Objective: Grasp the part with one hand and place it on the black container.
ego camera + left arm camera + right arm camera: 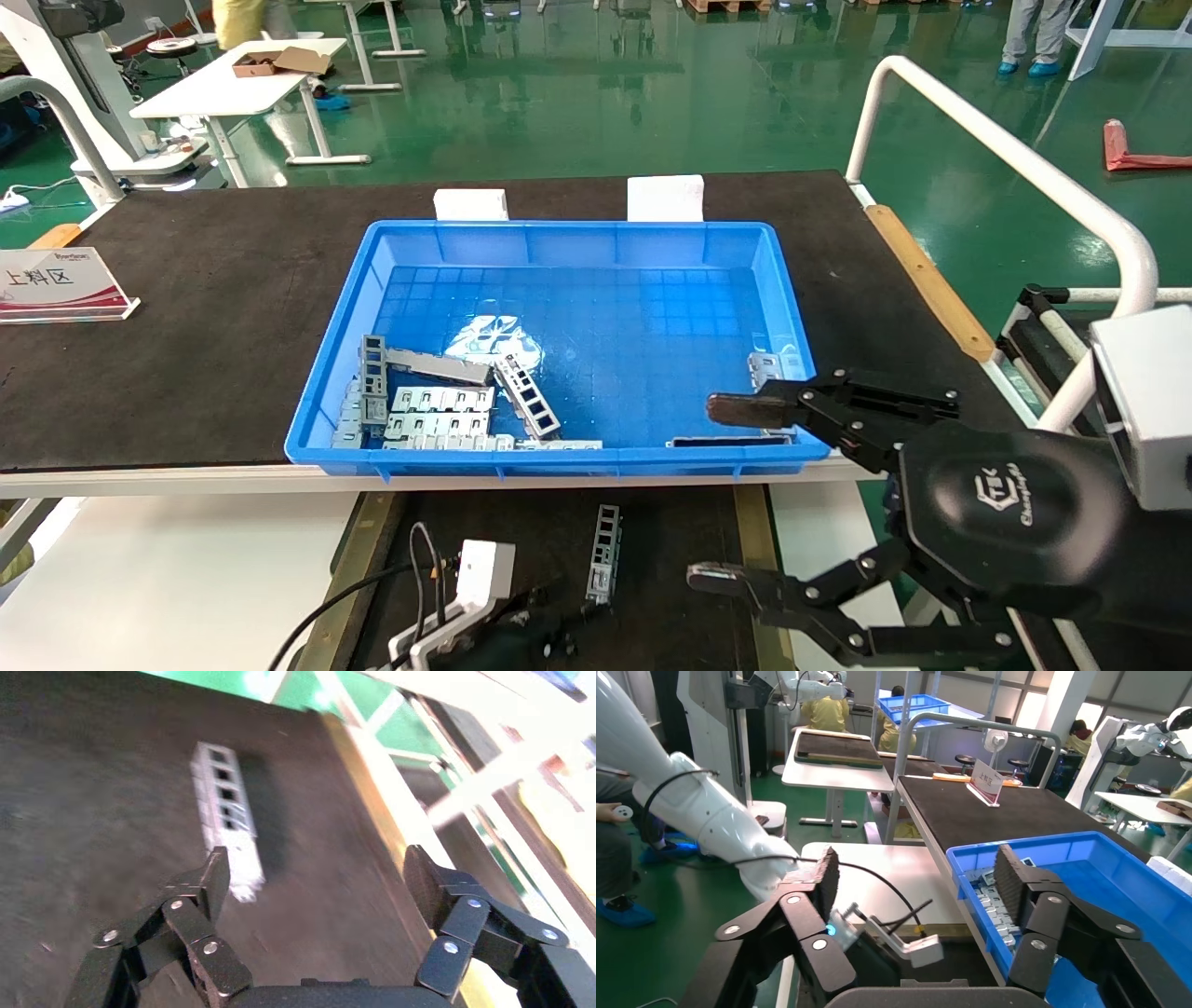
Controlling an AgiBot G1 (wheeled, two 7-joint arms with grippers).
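Note:
The part (605,550), a slim silver ladder-like strip, lies flat on the black container (670,559) below the crate's front edge. In the left wrist view the part (225,811) lies on the black surface just beyond one finger. My left gripper (316,867) is open and empty, low over the container at the part's near end (545,624). My right gripper (703,492) is open and empty, held off the crate's front right corner. It is also open in its wrist view (916,874).
A blue crate (792,308) on the black mat holds several grey metal parts (438,410) in its front left. Olive side rails (358,559) edge the container. A white railing (1006,149) stands at the right. A sign (60,284) sits at the left.

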